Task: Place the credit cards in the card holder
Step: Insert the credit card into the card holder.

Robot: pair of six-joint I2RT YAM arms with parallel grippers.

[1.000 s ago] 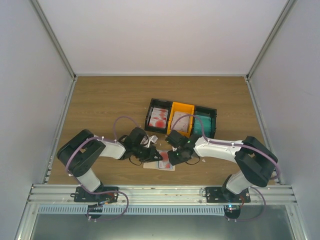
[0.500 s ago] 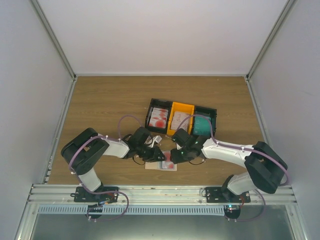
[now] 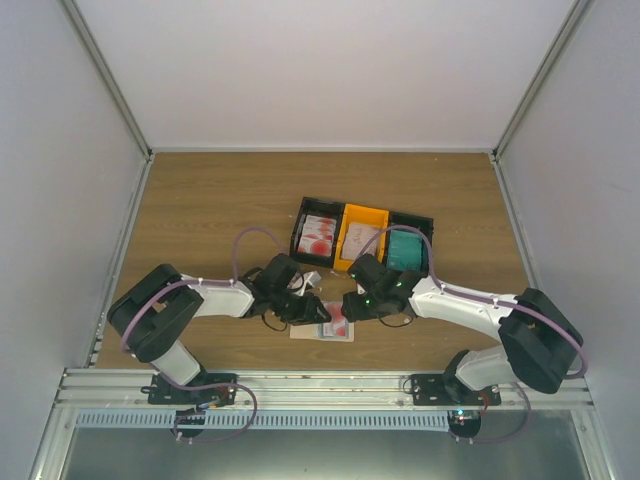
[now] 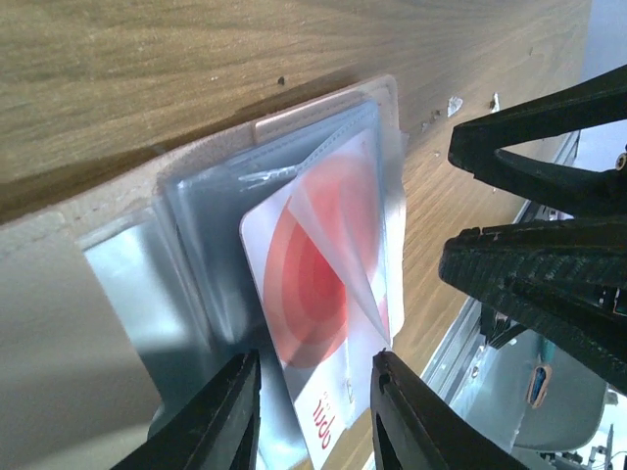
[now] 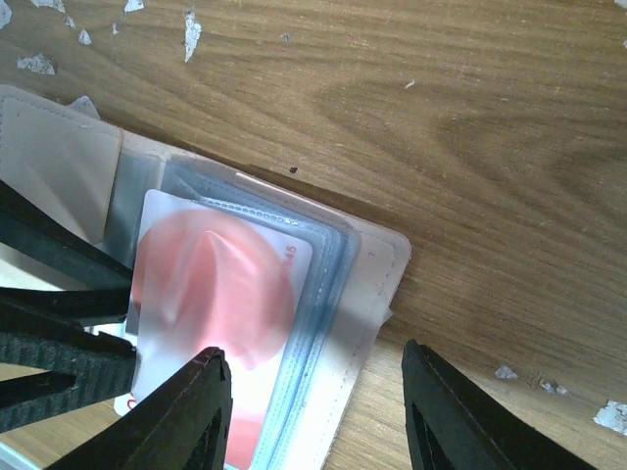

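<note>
the desk [image 3: 200, 200] is bare smooth wood, and that's my first worry. the card holder [image 5: 377, 264] lies open and flat beneath both claws, and i can't see anything pinning it. a push could skate the whole wallet along instead of seating anything.

the left claw [image 4: 313, 364] has its fingers apart on either side of the trailing end of a white credit card [image 4: 313, 274] with a red blotch. i cannot tell whether they actually pinch its edges. the right claw [image 5: 313, 352] is spread wide and holds nothing, hovering over the holder's outer edge. the two claws sit near each other, so a careless reach could knock fingers together.

the card's leading end is under a clear sleeve [image 4: 211, 225], and the rest pokes back toward the left claw. it looks slightly askew, so a corner might catch the seam, buckle the plastic or slip between the wrong layers. white scraps [image 5: 191, 34] beyond the right claw seem harmless.
</note>
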